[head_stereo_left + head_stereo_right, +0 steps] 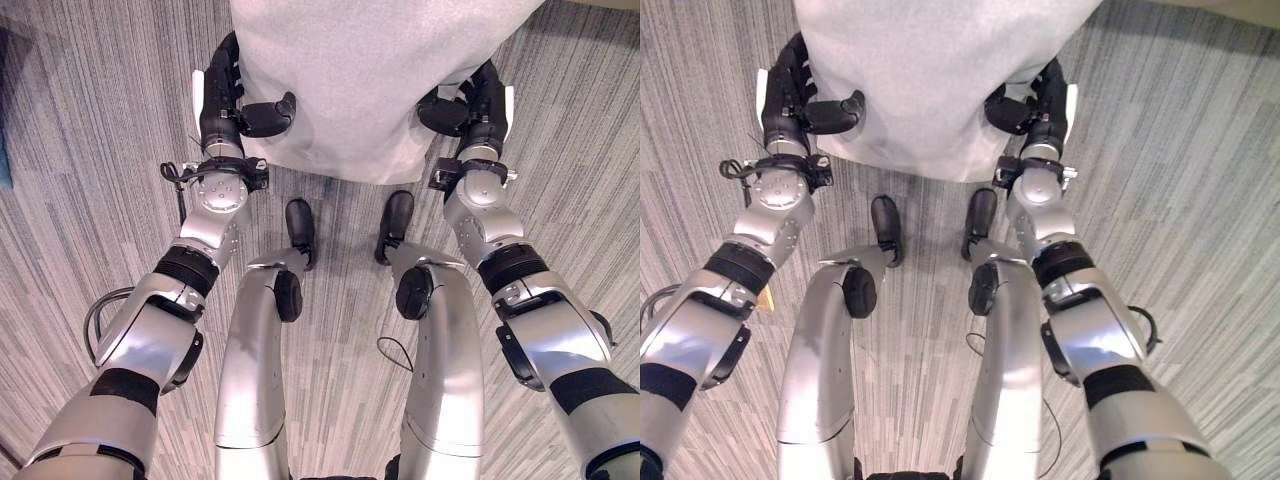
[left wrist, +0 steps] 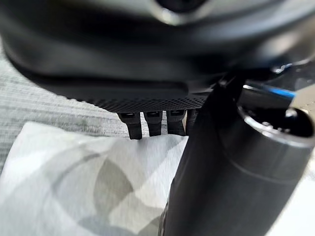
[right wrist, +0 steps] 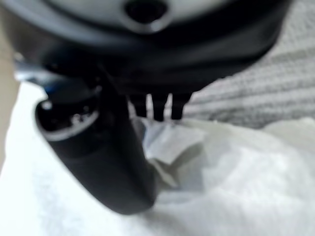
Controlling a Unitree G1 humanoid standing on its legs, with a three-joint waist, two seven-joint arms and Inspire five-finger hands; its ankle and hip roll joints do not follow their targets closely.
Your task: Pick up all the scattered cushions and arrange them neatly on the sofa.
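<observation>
A large pale grey cushion [image 1: 370, 80] lies on the carpet in front of me, between my two open hands. My left hand [image 1: 225, 95] is open around its left edge, the thumb [image 1: 268, 114] lying over the top face and the fingers underneath. My right hand [image 1: 485, 100] is open around the right edge the same way, thumb [image 1: 440, 112] on top. In the left wrist view the cushion [image 2: 88, 182] lies between the open thumb [image 2: 221, 172] and the fingers [image 2: 152, 123], with faint grey shadows of the hand on it. In the right wrist view the white cloth [image 3: 236, 187] bunches up beside the thumb [image 3: 98, 157].
Grey striped carpet [image 1: 90, 120] spreads on all sides beneath the cushion. A dark blue thing [image 1: 5, 160] shows at the left edge. A pale beige strip [image 1: 600, 5] runs along the far right corner.
</observation>
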